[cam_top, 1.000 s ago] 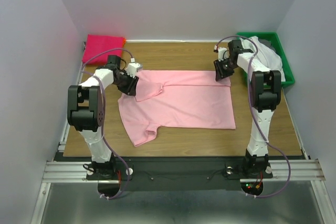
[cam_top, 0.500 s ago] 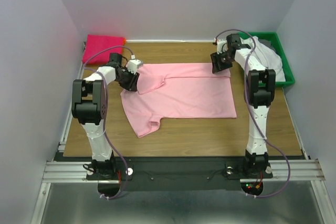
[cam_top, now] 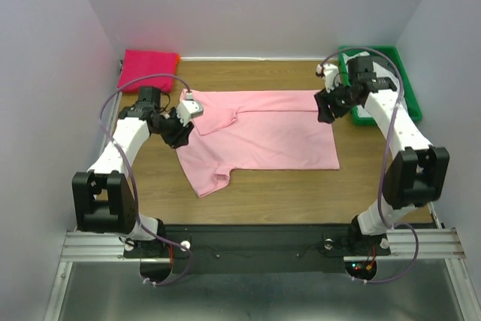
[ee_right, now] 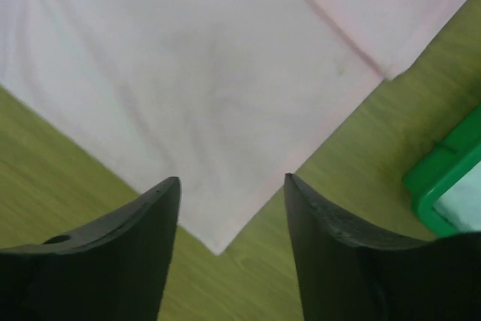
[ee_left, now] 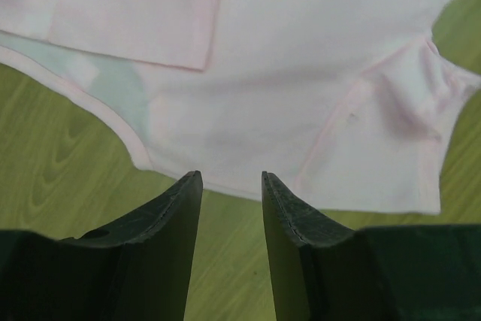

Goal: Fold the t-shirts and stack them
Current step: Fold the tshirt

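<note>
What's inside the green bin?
White cloth shows in a corner of the bin in the right wrist view. From above, the right arm covers most of it, so the rest is hidden.

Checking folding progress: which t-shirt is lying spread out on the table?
The light pink t-shirt, laid out mostly flat in the middle; the magenta one sits folded small in the far-left corner.

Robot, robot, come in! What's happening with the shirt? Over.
Both jaws open, empty. Pink shirt flat, far sleeve folded in. Nothing in the way.
</note>
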